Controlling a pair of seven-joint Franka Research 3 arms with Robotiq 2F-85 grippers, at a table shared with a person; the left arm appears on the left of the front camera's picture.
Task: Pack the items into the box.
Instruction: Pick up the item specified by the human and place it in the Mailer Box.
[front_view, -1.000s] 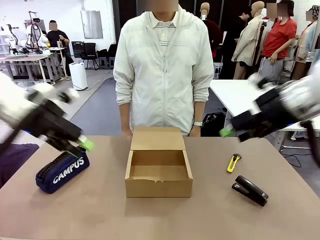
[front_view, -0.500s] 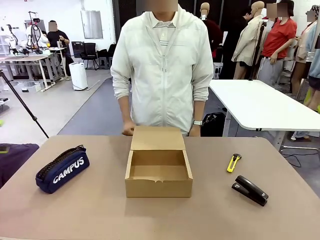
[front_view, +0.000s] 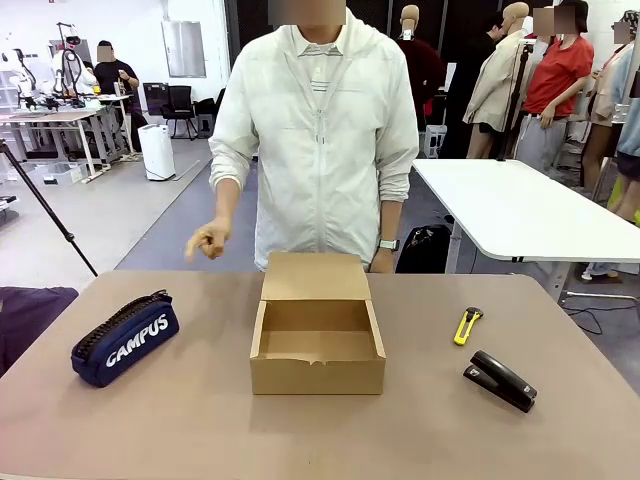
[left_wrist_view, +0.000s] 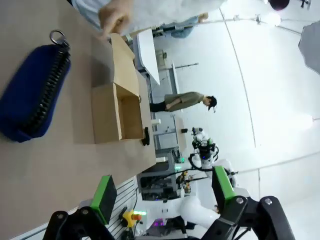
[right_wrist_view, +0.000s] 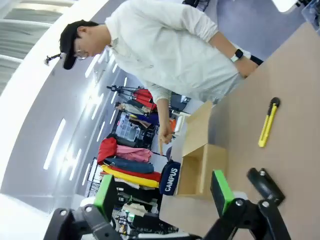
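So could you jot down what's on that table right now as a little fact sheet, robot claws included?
box: brown cardboard, lid flap open, nothing inside, middle of the table
pouch: navy, "CAMPUS" lettering, lying left of the box
knife: yellow and black, right of the box
stapler: black, near the knife, not touching it
person: one hand raised at the far side, touching nothing
left gripper: open, holding nothing
right gripper: open, holding nothing
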